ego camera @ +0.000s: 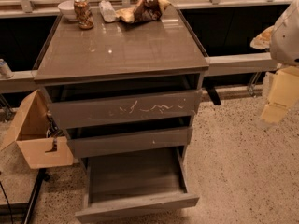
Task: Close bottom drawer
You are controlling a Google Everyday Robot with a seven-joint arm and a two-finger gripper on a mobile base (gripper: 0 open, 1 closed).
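The bottom drawer [136, 176] of the grey-brown cabinet [121, 45] stands pulled far out, empty, with its grey wood-grain floor showing and its slim plain front [138, 207] nearest the camera. Above it are the mid-height front [131, 141] and the taller front with white scratch marks [126, 108], both slightly out. My gripper [280, 94] shows as a pale yellowish shape at the right edge, below a white arm part [286, 31]. It is well to the right of the cabinet, above the floor, and touches nothing.
An open cardboard box [35, 134] sits against the cabinet's left side. On the cabinet top at the back stand a bowl [67, 8], a can [84, 14], a bottle [107, 10] and a crumpled bag [145, 8]. Speckled floor [243, 162] lies to the right.
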